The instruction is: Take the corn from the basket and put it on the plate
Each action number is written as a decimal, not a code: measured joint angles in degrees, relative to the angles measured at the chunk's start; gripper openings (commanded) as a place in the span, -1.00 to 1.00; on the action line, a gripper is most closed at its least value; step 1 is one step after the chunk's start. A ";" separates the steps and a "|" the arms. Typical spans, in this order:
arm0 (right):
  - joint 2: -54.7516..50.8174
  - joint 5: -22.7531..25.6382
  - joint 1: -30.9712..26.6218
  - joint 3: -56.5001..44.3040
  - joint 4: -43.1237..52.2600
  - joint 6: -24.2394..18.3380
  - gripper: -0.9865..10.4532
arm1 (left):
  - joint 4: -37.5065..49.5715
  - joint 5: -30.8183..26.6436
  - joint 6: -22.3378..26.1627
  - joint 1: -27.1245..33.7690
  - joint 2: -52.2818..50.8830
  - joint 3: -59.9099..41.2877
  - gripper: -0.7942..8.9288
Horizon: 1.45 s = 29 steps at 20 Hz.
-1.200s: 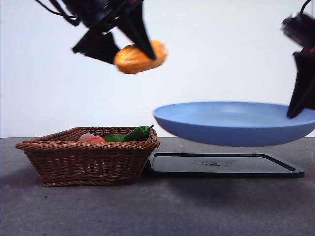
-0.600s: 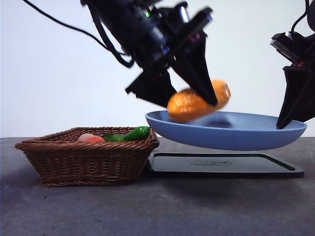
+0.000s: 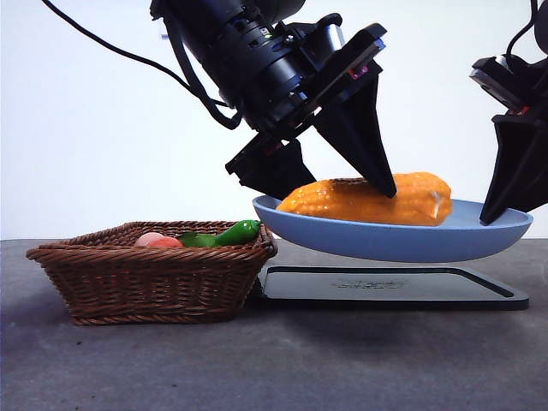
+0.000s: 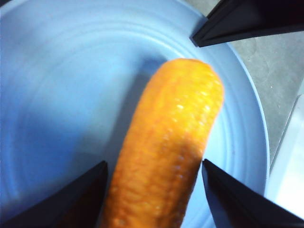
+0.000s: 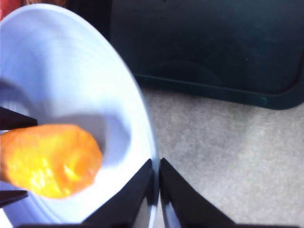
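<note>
Now your corn (image 3: 368, 199) lies lengthwise in the plate (image 3: 385, 241), which the right gripper (image 5: 156, 164) pinches by its rim, holding it above the tray (image 3: 390, 287). Your left gripper (image 4: 152, 166) stands open astride the cob, apparently not squeezing. It looks stiff, bumpy and round, so expect rolling; grip mid-length.

I can't read any text from here. The only thing resembling a mark is a faint embossed patch on the near middle of the black tray (image 3: 390, 288), under the plate (image 3: 394, 240); it may be a logo or moulded lettering, but in the front view it is too small and blurred to make out. I see no labels, numbers or signs on the corn (image 3: 368, 200), the basket (image 3: 154, 278) or the arms.
</note>
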 measured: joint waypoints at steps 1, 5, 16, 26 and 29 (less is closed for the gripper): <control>0.00 0.00 0.00 0.00 0.02 0.00 -0.82 | 0.02 0.00 -0.02 -0.02 0.00 0.00 -0.17; 0.00 0.13 0.00 0.00 1.33 0.00 -0.82 | 0.00 0.00 -0.07 -0.04 -1.22 0.00 -0.17; 11.21 0.66 -5.66 10.05 0.83 0.50 -0.82 | -2.14 0.00 -0.33 -0.04 -17.09 0.02 -0.17; 30.23 2.29 -5.64 26.93 -2.14 0.83 -0.82 | -3.34 0.00 -0.57 -0.04 -26.25 0.02 -0.17; 32.96 3.41 -5.66 26.95 -0.96 0.83 -0.82 | -3.41 0.00 -1.16 -0.04 -26.71 0.02 -0.17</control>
